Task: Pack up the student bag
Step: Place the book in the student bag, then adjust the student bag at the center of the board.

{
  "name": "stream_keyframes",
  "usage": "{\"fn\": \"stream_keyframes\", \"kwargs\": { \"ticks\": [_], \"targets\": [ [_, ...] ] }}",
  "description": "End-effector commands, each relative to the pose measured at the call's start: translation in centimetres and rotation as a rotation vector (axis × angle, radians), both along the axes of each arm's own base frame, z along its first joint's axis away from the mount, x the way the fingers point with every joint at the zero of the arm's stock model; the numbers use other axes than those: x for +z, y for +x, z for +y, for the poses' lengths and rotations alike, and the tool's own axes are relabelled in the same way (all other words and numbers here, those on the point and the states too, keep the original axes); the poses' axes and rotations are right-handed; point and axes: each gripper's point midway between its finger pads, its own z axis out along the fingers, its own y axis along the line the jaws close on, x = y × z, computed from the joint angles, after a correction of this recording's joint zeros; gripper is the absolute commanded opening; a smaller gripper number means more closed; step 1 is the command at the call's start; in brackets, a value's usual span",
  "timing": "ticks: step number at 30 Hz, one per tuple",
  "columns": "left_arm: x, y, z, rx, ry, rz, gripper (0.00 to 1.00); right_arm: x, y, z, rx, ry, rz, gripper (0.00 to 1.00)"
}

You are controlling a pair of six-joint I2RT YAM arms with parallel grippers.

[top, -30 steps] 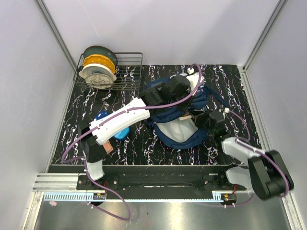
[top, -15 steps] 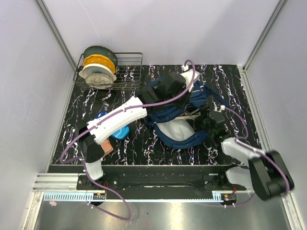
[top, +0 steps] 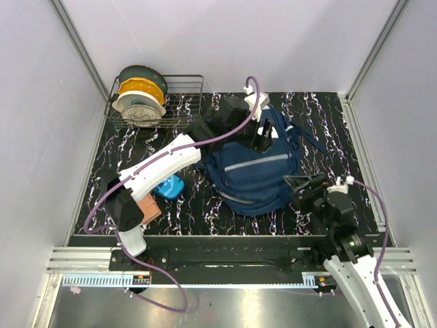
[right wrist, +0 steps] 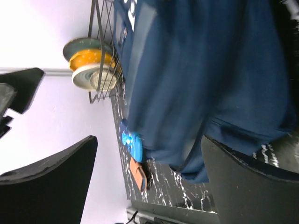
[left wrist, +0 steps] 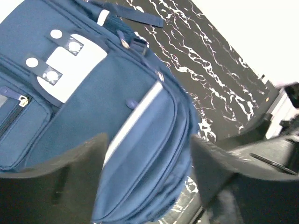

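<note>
wire rack: Stood at the far left corner of the table with dishes upright in it; unchanged over the last second.
blue pouch: Lay left of the bag, partly under the left arm; not moved, still outside the bag.
left gripper: Let go within the last second; fingers apart with nothing between them, hovering over the bag's far end.
student bag: Lay at mid-table, front face up, white stripe showing. A second earlier was held open with the pale lining exposed; now dropped flat, with the opening no longer on show.
right gripper: Drawn back to the bag's near right corner, just beside it; fingers wide apart and empty.
meaning for the task: Judged a release after an insertion. Should the pouch also belong inside, reopening would be needed.
hidden, contents: Not visible; nothing shown of what the bag held.
hidden, zip: Closed or merely folded over, cannot be told.
hidden, orange-brown item: Half covered by the left arm; kind not made out.
hidden, wrist views: Blurred; right arm cut off at the bottom edge of the top view.
</note>
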Motion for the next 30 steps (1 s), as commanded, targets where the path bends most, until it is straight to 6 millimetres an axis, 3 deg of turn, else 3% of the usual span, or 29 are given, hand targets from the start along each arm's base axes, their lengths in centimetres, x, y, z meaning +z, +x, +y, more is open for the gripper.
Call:
{"fn": "stream_keyframes", "kwargs": {
  "ticks": [1, 2, 4, 5, 7, 8, 9, 11, 12, 14, 18, 21, 25, 30],
  "targets": [
    [1.2, 0.4, 1.8, 0.051, -0.083, -0.004, 0.84, -0.3, -3.3, -4.7, -0.161, -0.124, 0.063, 0.96],
    [1.9, 0.0, 2.7, 0.063, -0.101, -0.015, 0.86, 0.0, -3.7, -4.9, -0.159, -0.139, 0.06, 0.94],
    [0.5, 0.4, 4.6, 0.117, -0.09, 0.003, 0.91, 1.5, -3.9, -4.3, -0.1, -0.179, 0.026, 0.88],
    [1.2, 0.8, 6.2, 0.155, -0.103, -0.012, 0.93, 1.3, -3.6, -3.6, -0.057, -0.203, 0.055, 0.86],
    [-1.5, 1.2, 8.6, 0.23, -0.061, 0.03, 0.98, 2.4, -3.6, -1.0, 0.115, -0.227, 0.022, 0.79],
    [-2.0, 2.0, 10.4, 0.273, -0.062, 0.038, 0.98, 1.5, -3.1, -0.3, 0.162, -0.264, 0.072, 0.79],
    [-4.7, 2.0, 11.7, 0.306, -0.031, 0.094, 0.98, 2.0, -3.0, 0.4, 0.21, -0.261, 0.066, 0.77],
    [-6.7, 2.9, 14.7, 0.377, -0.018, 0.14, 0.98, 1.0, -2.5, 0.5, 0.222, -0.302, 0.124, 0.75],
    [-9.0, 2.5, 15.7, 0.394, 0.007, 0.186, 0.98, 0.7, -2.3, 0.3, 0.218, -0.314, 0.141, 0.75],
    [-10.5, 2.8, 17.0, 0.413, 0.012, 0.221, 0.98, -0.9, -2.1, 0.3, 0.211, -0.321, 0.225, 0.83],
    [-12.9, 2.1, 15.9, 0.339, 0.008, 0.291, 0.97, -4.9, -1.7, 0.5, 0.185, -0.295, 0.352, 0.94],
    [-13.4, 2.5, 14.6, 0.301, -0.012, 0.327, 0.96, -6.1, -0.4, 1.3, 0.164, -0.239, 0.358, 0.96],
    [-16.3, 3.1, 14.1, 0.302, 0.037, 0.391, 0.96, -6.6, 0.9, 1.4, 0.128, -0.22, 0.358, 1.0],
    [-18.0, 4.5, 12.9, 0.294, 0.017, 0.41, 0.95, -8.2, 2.2, 2.1, 0.118, -0.176, 0.344, 1.0]
  ]
}}
